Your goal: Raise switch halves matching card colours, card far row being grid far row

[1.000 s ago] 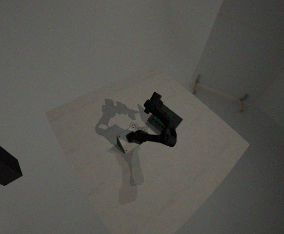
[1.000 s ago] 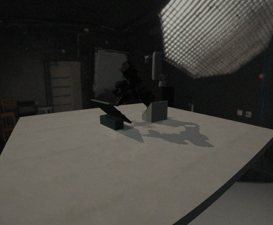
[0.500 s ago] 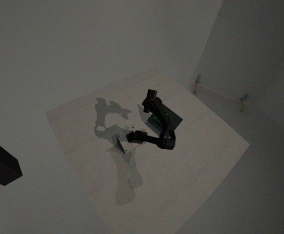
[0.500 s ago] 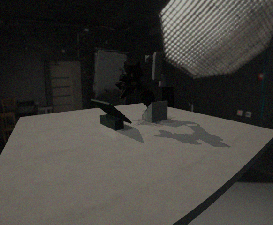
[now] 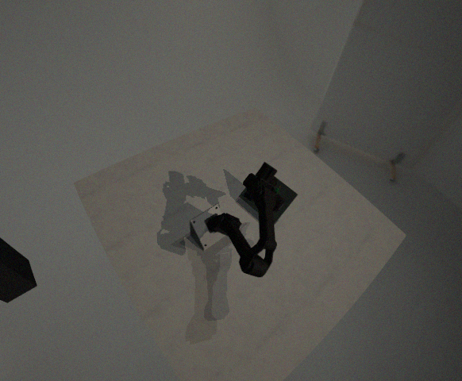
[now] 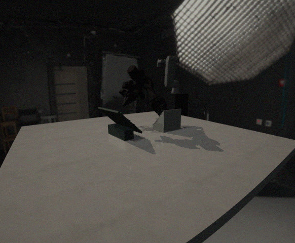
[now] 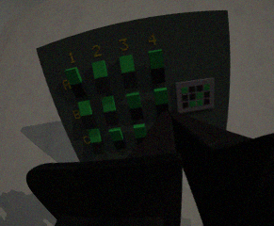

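The dark tilted switch panel (image 5: 289, 195) (image 6: 120, 119) (image 7: 193, 52) carries rows A to C and columns 1 to 4. Green halves show on the visible switches, such as A1 (image 7: 73, 75), A4 (image 7: 155, 59), B3 (image 7: 134, 100) and C3 (image 7: 139, 131); their shades differ, but which halves are raised is hard to tell. C4 is hidden behind the fingers. The card (image 7: 195, 95) seems to read: row A green, dark, dark, green; row B dark, dark, green, dark; row C dark, green, green, dark. My gripper (image 6: 124, 104) (image 7: 169, 117) is shut and empty, above the panel.
The panel rests on a dark block (image 6: 120, 131) on the pale table (image 5: 325, 246) (image 6: 116, 183). A grey wedge-shaped mount (image 5: 200, 229) (image 6: 172, 120) stands at the arm's base. A large lamp (image 6: 234, 39) hangs in the background.
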You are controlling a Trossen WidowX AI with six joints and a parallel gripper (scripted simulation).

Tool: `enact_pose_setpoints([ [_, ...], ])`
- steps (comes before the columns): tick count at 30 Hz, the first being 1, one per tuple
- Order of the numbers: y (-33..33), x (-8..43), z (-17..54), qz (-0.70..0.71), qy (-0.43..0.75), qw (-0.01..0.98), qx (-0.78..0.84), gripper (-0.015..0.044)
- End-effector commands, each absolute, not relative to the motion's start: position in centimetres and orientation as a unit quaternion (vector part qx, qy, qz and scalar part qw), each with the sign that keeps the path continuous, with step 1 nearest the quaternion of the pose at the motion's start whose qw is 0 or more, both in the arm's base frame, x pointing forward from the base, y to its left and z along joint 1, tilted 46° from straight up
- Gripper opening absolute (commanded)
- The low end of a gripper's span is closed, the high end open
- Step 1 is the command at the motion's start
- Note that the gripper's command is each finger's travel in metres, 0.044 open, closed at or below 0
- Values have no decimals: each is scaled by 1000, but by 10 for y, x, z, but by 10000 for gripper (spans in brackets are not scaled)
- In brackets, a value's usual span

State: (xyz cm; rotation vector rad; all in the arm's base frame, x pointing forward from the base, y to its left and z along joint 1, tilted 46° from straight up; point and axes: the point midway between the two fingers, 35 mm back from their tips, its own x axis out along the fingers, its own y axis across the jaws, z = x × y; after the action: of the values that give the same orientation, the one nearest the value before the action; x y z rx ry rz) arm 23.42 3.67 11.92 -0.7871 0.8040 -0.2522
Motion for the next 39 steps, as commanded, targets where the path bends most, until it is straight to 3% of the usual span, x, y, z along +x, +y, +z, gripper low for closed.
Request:
enact_pose_setpoints([
  [1,29,235,116,-118,385,835,-375,0],
  [5,16,255,102,-122,392,831,-374,0],
  [39,3,272,88,-123,392,831,-375,0],
])
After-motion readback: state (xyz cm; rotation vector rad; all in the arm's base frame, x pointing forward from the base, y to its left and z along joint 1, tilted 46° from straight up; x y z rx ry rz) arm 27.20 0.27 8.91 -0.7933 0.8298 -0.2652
